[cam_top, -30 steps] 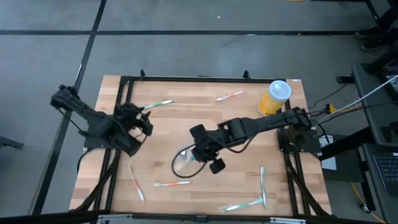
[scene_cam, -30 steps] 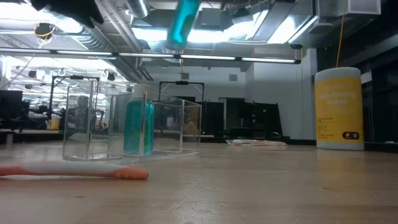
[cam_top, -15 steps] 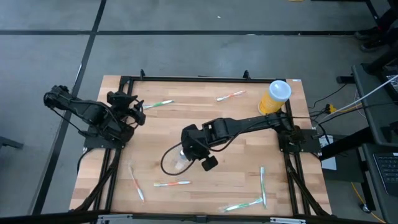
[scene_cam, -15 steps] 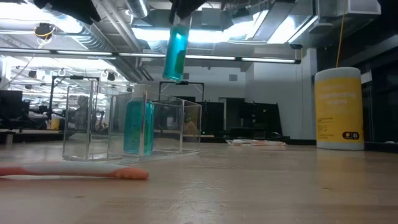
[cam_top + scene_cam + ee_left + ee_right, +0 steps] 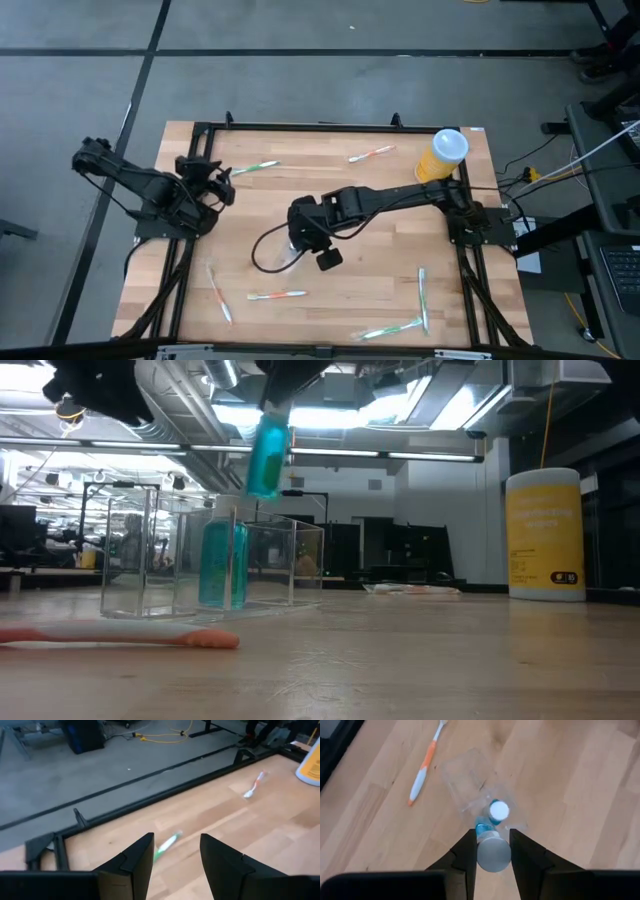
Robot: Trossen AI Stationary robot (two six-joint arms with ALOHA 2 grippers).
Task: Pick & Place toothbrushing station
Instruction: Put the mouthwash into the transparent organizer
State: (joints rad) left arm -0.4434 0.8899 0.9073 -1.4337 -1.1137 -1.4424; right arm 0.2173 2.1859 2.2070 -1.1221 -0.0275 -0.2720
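Over on the left, the left claw (image 5: 222, 180) hangs near the worktop's (image 5: 400, 215) left edge with its two dark fingers (image 5: 131, 862) standing apart and nothing between them. It is still moving, but keeps clear of the middle while the other arm works. Just ahead of it lies a green-handled toothbrush (image 5: 258, 166), untouched, and the left wrist view shows the same brush (image 5: 166, 843) blurred beyond the fingertips.

Toward the centre, the right claw (image 5: 297, 232) is clamped on a teal bottle with a pale cap (image 5: 492, 852), most likely mouthwash. In the low view the bottle (image 5: 267, 455) hangs slightly tilted in the air above the clear organiser (image 5: 215, 555). The right wrist view looks straight down past the held cap onto the organiser (image 5: 470, 777), where another teal bottle (image 5: 498, 811) already stands upright in one compartment. The held bottle seems carried cap-up so that it can drop straight into a slot beside its twin. Lining it up will need care, since the walls are transparent and the slots narrow.

An orange-and-white toothbrush (image 5: 424, 767) lies on the wood just beside the organiser. Farther right, more brushes are scattered about, one (image 5: 371, 153) near the far edge and another (image 5: 422, 298) near the front. A yellow canister (image 5: 441, 158) stands in the far right corner, well apart from the action.
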